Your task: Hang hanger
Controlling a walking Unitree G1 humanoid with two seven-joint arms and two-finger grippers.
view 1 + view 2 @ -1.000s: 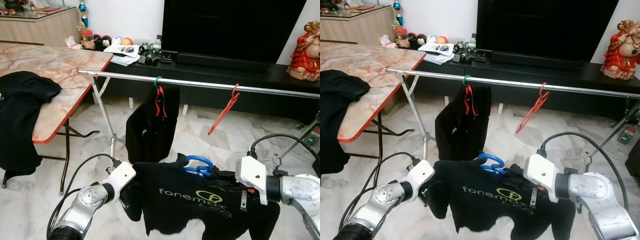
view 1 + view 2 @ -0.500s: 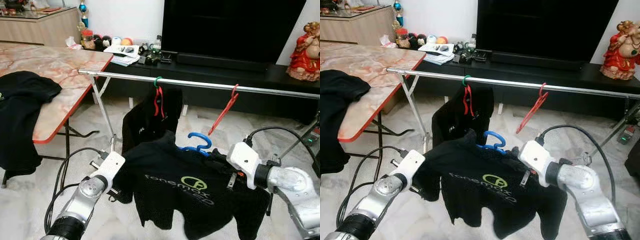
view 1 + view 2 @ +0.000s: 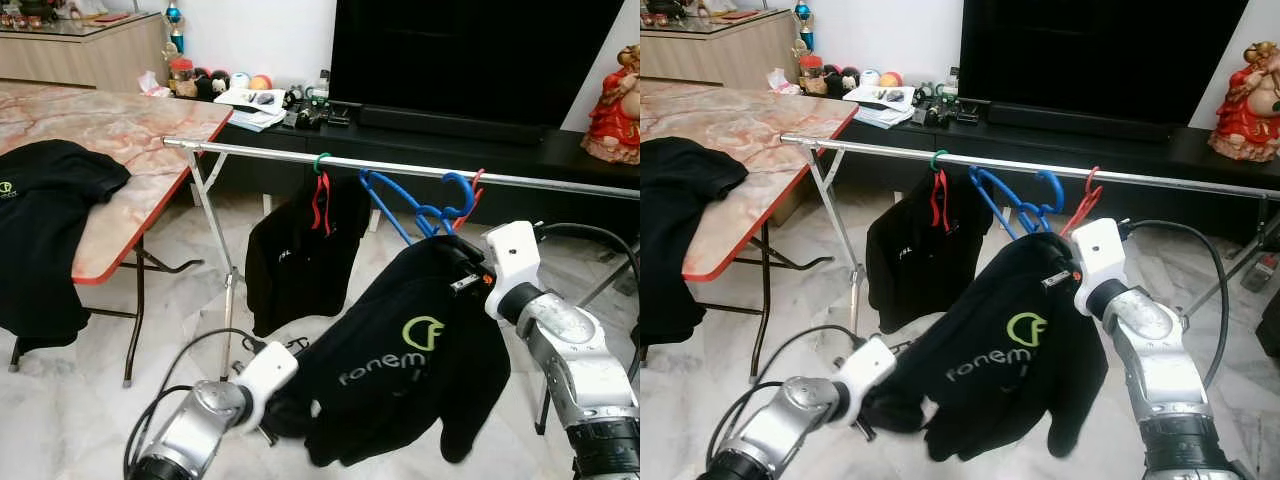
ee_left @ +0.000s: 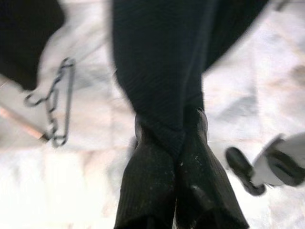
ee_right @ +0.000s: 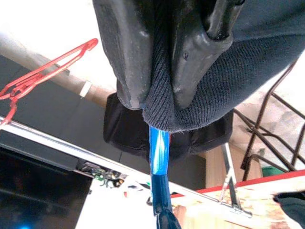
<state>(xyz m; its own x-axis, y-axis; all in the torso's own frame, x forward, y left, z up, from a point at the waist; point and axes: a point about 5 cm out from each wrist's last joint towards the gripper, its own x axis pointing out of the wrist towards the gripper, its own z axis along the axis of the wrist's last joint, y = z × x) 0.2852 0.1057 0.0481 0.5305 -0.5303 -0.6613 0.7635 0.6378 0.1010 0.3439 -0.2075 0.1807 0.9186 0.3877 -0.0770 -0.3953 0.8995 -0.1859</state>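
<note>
Up front in the left eye view, the blue hanger (image 3: 415, 205) tilts against the rail (image 3: 400, 168), its lower part hidden in the black shirt (image 3: 400, 370), printed "fonem", the rest lost in folds. Left wrist view: the left gripper (image 4: 171, 138) pinches blurred shirt cloth. Right wrist view: the right gripper (image 5: 159, 90) squeezes shirt fabric over the hanger's shoulder.
</note>
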